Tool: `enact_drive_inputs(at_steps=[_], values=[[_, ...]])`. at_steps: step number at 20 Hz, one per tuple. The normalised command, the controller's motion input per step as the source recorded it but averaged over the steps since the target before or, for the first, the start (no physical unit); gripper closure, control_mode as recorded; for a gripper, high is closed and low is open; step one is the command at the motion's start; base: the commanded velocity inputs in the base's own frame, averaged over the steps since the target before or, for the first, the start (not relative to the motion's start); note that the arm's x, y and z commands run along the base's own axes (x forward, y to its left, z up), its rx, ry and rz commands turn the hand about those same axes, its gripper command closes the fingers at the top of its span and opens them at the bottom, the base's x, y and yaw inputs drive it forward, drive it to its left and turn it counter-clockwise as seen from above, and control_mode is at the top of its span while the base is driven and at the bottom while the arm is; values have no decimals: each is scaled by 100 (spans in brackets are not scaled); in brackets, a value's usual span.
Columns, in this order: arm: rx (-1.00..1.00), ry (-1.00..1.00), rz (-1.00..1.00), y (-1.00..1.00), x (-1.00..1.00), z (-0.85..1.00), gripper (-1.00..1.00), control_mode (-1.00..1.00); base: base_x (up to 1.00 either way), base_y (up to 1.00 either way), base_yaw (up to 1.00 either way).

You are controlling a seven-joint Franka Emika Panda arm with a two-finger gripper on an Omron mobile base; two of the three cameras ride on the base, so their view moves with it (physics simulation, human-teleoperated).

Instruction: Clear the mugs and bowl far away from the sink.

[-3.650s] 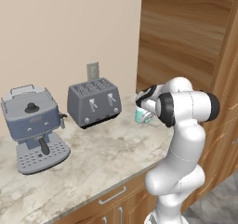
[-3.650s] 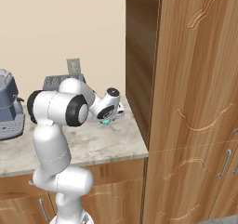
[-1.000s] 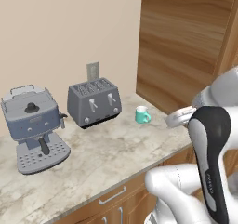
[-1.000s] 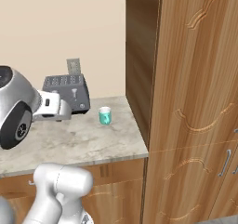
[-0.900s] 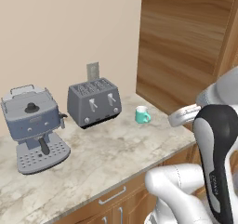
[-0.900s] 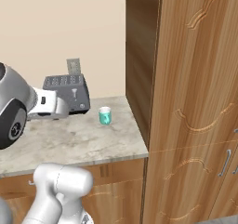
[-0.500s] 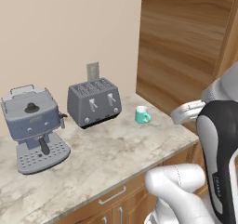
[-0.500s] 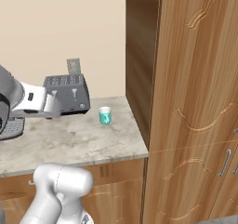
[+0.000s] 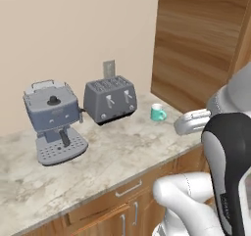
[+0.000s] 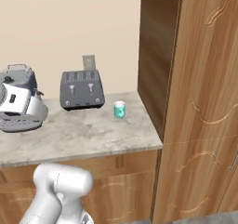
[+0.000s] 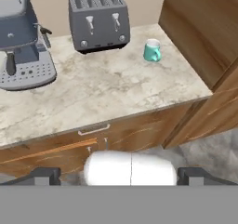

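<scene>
A teal mug [image 9: 158,113] stands upright on the marble counter [image 9: 122,152] near its right end, just right of the toaster; it also shows as the teal mug [image 10: 120,110] and teal mug [image 11: 152,50]. My gripper [image 11: 119,175] is open, its two dark fingertips [image 11: 44,174] wide apart with nothing between them. It hangs back from the counter, out over the cabinet fronts, well clear of the mug. The bowl and the sink are out of view.
A dark grey toaster [image 9: 110,99] and a blue-grey coffee machine [image 9: 54,120] stand along the wall. A tall wooden cabinet [image 10: 195,102] closes off the counter's right end. Drawers [image 11: 93,130] lie below the counter edge.
The arm, which was at the mug beside the tall cabinet, has drawn back and swung away. The mug stays standing free on the counter.
</scene>
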Motion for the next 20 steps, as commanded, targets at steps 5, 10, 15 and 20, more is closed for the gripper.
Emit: enact_drive_inputs(at_steps=[5, 10, 15, 20], values=[[0, 0, 0, 0, 0, 0, -100, 100, -48, 100, 61], [0, 0, 0, 0, 0, 0, -100, 100, -1, 99, 80], [0, 0, 0, 0, 0, 0, -100, 100, 0, 97, 81], [0, 0, 0, 0, 0, 0, -100, 100, 0, 96, 81]])
